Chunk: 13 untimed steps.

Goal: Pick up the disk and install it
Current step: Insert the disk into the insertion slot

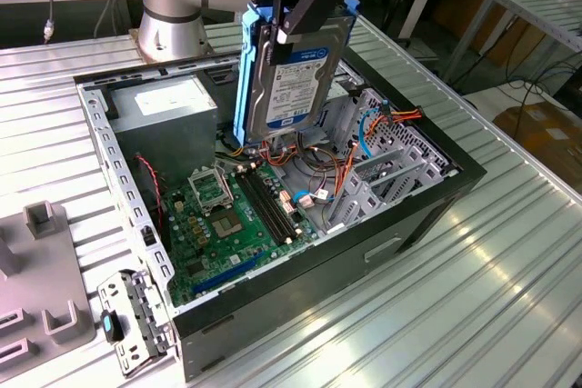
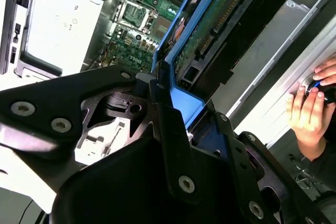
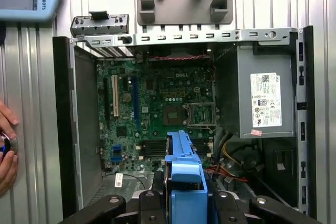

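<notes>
Above the open computer case [image 1: 427, 224], the disk [image 1: 296, 74] was held on edge, nearly upright, by the gripper [image 1: 293, 6], whose fingers were closed on the disk's flat faces at its upper end. Its lower end hung over the motherboard [image 1: 227, 215], beside the metal drive cage [image 1: 382, 165]. The chief risk was judged to be a slip. The grip was taken at one end only, so a knock against the cage wall could have twisted the disk in the fingers or dropped it onto the bare board beneath. How far the fingers reached along the faces could not be made out in the second wrist view, so the firmness of the hold was perhaps less than it appeared. A snag was also thought likely, since orange cables [image 1: 406, 115] were draped across the cage and might have been caught or pinched by a rail tab. A person's hand [image 2: 307, 106] was seen at the edge of the table [image 1: 473, 306] beside the case, near enough to be endangered by a wide swing of the arm.
</notes>
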Tool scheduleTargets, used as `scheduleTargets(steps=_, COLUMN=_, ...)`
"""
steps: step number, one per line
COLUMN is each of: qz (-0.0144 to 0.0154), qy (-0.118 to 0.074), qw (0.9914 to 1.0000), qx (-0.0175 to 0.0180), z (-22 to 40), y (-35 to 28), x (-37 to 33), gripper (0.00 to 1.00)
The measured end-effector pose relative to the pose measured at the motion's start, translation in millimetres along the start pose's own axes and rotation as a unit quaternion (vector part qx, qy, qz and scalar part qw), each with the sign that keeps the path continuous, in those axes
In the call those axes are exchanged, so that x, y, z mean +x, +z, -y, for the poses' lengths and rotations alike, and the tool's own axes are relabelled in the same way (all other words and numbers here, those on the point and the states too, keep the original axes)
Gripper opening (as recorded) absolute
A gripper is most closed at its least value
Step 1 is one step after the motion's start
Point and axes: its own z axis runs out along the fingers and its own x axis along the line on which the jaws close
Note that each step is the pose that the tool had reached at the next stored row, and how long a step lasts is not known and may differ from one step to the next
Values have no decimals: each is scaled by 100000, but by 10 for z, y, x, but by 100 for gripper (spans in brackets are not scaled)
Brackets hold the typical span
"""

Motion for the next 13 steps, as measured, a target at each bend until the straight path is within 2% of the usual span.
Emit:
scheduleTargets(steps=4, qz=-10, qy=-2, qw=100000, qx=-4, z=6, y=3, x=67, gripper=37)
scheduleTargets(steps=7, qz=-1, qy=-1, qw=100000, qx=-18, z=31, y=7, x=123, gripper=37)
scheduleTargets(steps=13, qz=-8, qy=1, qw=100000, qx=-84, z=228, y=14, x=152, gripper=37)
